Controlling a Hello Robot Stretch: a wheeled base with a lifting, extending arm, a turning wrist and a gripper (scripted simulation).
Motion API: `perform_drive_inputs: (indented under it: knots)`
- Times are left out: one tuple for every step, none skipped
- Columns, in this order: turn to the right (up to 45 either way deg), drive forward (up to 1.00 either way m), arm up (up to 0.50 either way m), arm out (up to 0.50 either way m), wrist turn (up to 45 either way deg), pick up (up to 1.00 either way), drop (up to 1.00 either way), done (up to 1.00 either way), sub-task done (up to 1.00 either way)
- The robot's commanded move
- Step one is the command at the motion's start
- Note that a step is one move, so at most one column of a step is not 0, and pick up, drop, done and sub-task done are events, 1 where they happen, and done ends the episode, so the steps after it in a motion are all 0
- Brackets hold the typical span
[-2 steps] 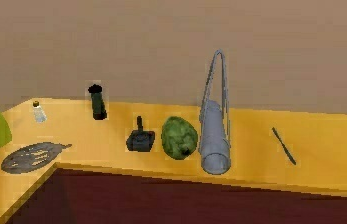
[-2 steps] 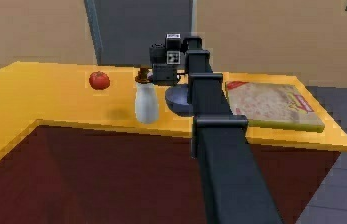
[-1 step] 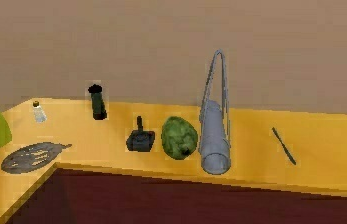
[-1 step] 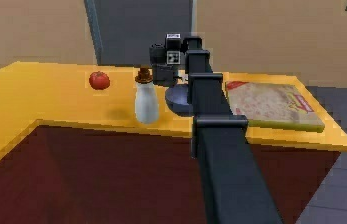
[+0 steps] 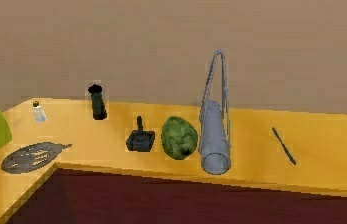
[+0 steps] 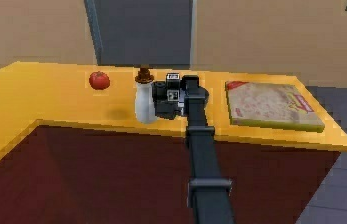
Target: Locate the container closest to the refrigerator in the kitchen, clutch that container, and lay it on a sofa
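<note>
**kitchenlurker:** Standing by the counter (image 6: 41, 95) here. Going along it from the left, there's a red round thing (image 6: 100, 80) toward the back edge. Next is the white bottle (image 6: 144, 100) with the brown cap, upright and close to the front edge, about mid-length. The end effector (image 6: 161, 97) is right next to it, with the arm (image 6: 199, 140) reaching in over the front edge. A flat box (image 6: 273, 104) lies off toward the right end. Does it have the bottle?

**benchwarmer:** Looks like it. The bottle's base is off the counter and the end effector sits right at it, so it must be gripping it, though I can't make out what the fingers are doing. I'd guess this is the grab step.

**kitchenlurker:** Tips for doing it well?

**benchwarmer:** That bottle's tall and narrow, so it'll tip easily. I'd take it around the body rather than the cap, lift straight up until the base is off the counter, and only then pull back. No sideways swing, since there's the red thing on one side and the box on the other.
</note>
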Motion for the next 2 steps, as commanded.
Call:
perform_drive_inputs:
  knots:
    - [0.0, 0.0, 0.0, 0.0, 0.0, 1.0, 0.0, 0.0, 0.0]
    - [0.0, 0.0, 0.1, 0.0, 0.0, 0.0, 0.0, 0.0, 0.0]
